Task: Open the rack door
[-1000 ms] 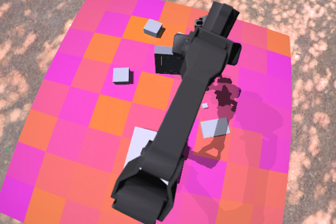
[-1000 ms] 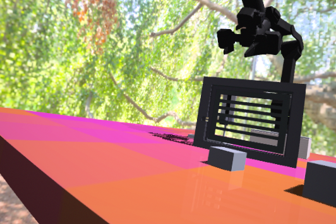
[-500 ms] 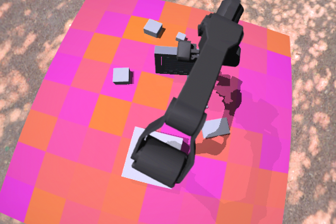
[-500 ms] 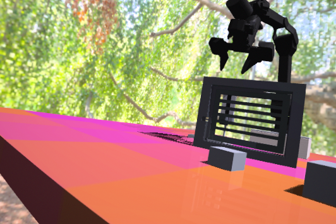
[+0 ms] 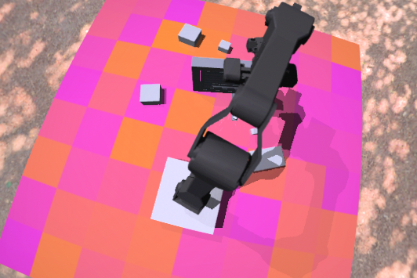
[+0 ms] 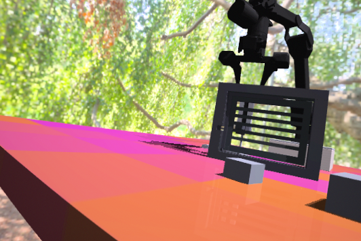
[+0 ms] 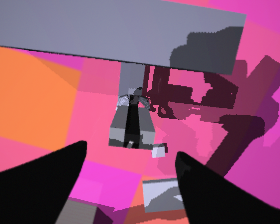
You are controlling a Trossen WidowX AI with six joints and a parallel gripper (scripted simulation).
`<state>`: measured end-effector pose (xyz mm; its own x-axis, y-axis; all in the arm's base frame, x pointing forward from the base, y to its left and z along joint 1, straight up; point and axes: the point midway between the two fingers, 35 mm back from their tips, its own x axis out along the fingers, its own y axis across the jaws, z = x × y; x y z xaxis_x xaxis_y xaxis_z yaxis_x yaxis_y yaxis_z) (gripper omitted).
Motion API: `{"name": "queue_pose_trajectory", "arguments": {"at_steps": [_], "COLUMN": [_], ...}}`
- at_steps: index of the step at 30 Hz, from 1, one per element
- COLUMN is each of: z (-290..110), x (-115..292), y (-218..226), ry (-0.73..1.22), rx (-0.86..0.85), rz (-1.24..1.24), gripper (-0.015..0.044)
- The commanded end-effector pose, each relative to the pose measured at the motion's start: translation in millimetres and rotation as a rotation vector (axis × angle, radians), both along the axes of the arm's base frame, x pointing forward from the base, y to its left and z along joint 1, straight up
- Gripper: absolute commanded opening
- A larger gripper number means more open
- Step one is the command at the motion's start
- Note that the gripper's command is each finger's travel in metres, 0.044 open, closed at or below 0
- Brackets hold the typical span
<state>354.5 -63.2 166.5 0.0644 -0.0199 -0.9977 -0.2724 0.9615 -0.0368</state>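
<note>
1. The black gripper [image 5: 262, 76] [image 6: 250, 83] [image 7: 132, 152] has its jaws parted, with nothing between them; its fingers point downward.
2. In the exterior view, the fingertips appear just above the top edge of the dark grey rectangular rack frame [image 5: 208, 62] [image 6: 323, 132] [image 7: 91, 35]. Whether they touch it cannot be told.
3. The dark slatted door [image 6: 306, 125] sits inside the upright frame, apparently closed.
4. The grey handle with a dark middle [image 7: 146, 122] projects from the door side of the frame. In the wrist view it appears between the two spread fingers, ungrasped; its exact turn is unclear.
5. A tiny pale cube [image 5: 254, 131] [image 7: 158, 151] lies near the handle, with a flat grey slab [image 5: 270, 158] [image 7: 161, 195] farther from the frame.
6. On the frame's opposite side stand a small grey block [image 5: 224, 46] [image 6: 243, 170] and a larger grey block [image 5: 190, 34] [image 6: 344, 193], apart from each other.
7. Another grey block [image 5: 150, 94] rests off to one side on the pink, magenta and orange checkered tabletop [image 5: 98, 160] [image 6: 119, 173] [image 7: 31, 90].
8. The black arm [image 5: 268, 63] [image 6: 283, 15] reaches over a white square plate [image 5: 162, 200].
</note>
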Motion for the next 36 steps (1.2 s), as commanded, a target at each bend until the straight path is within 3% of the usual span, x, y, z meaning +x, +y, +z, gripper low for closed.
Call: {"name": "queue_pose_trajectory", "arguments": {"at_steps": [1,36], "z": [0.0,-55.9], "x": [-1.2,2.5], "y": [-0.3,-1.3], "ry": [0.024,0.024], "rx": [0.007,0.007], "rz": [0.009,0.009], "gripper": [0.029,0.029]}}
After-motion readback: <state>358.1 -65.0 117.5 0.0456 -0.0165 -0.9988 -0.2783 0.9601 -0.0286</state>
